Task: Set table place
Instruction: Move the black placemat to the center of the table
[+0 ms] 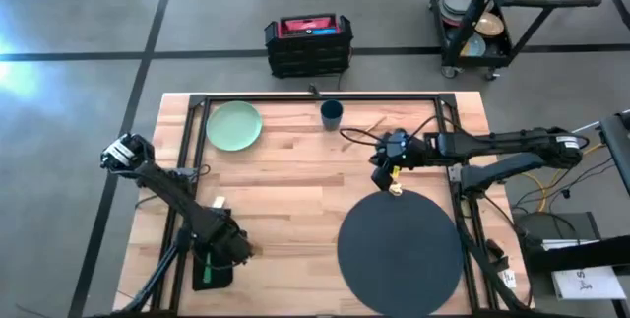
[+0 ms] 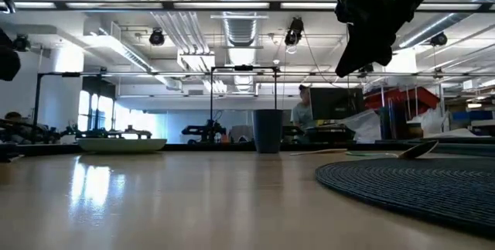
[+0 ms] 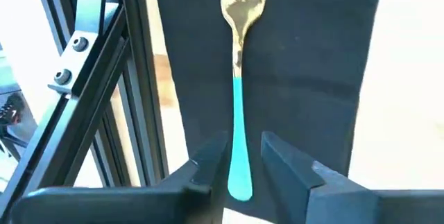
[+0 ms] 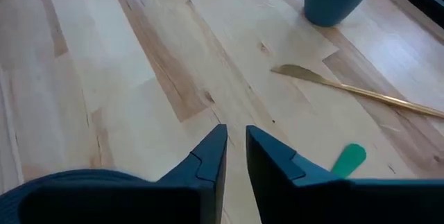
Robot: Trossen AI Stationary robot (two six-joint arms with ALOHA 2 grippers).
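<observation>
A dark grey round placemat (image 1: 399,244) lies near the table's right front. A gold spoon (image 2: 414,151) rests on the placemat's far edge. The pale green plate (image 1: 233,124) and the dark blue cup (image 1: 332,113) stand at the far side, and a gold knife (image 4: 347,89) lies near the cup. A black napkin (image 3: 298,64) at the left front carries a gold fork (image 3: 239,78) with a turquoise handle. My left gripper (image 3: 244,165) is open, with one finger on each side of the handle's end. My right gripper (image 4: 236,148) hangs above the wood, open by a narrow gap with nothing between its fingers.
The black rail frame (image 3: 104,78) runs close beside the napkin. A green handle end (image 4: 347,160) shows beside my right finger. A black crate (image 1: 308,44) and a wheeled cart of dishes (image 1: 477,23) stand on the floor beyond the table. Bare wood lies mid-table.
</observation>
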